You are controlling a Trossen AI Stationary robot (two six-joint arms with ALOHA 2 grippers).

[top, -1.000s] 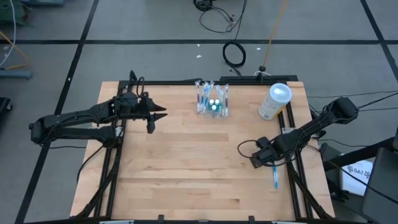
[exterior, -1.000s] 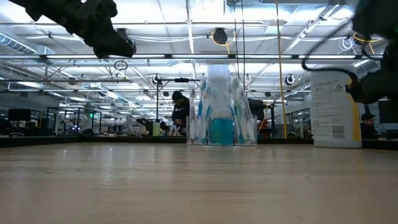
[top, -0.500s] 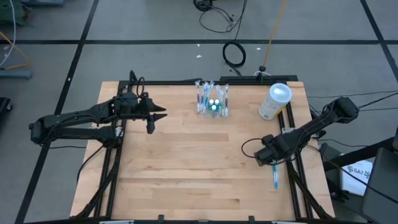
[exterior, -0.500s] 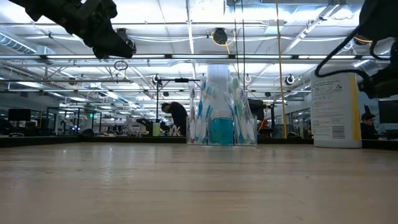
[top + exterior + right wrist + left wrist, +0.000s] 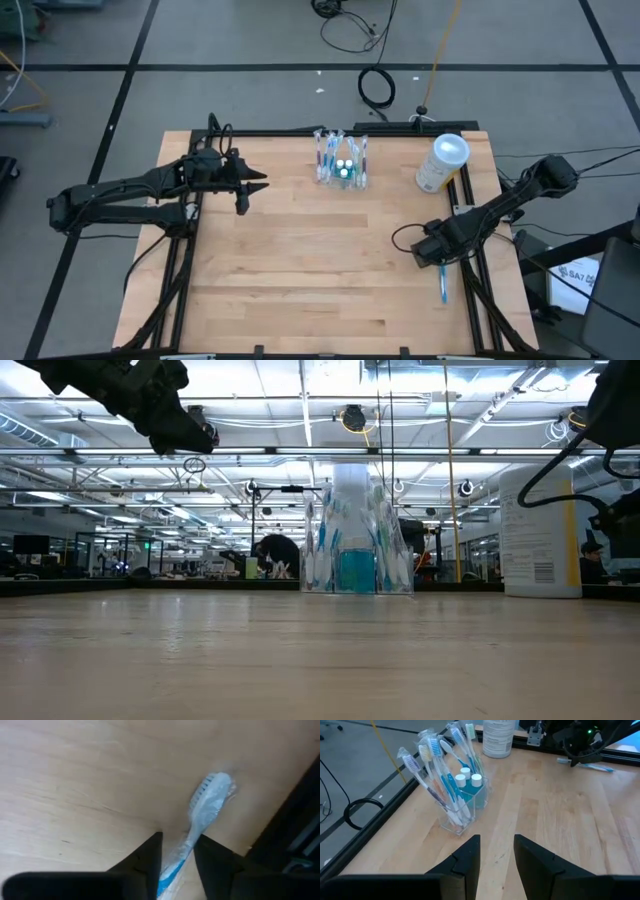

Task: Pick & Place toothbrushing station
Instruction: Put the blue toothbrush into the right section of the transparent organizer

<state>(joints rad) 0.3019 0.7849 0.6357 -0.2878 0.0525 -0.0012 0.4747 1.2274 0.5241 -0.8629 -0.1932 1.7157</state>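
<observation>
One wrapped toothbrush (image 5: 200,815) lies between the right pincer's (image 5: 177,852) spread fingers; left pincer (image 5: 496,851) hovers spread.

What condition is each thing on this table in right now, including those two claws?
toothbrushing station: upright, filled with brushes.
white-topped cylinder: upright, capped.
loose toothbrush: flat on the table, wrapped, between the right gripper's fingers.
right gripper: low over that brush, slightly open.
left gripper: raised, slightly open, empty.

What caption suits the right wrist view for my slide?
Right tool straddles a wrapped toothbrush lying on the wooden table.
</observation>
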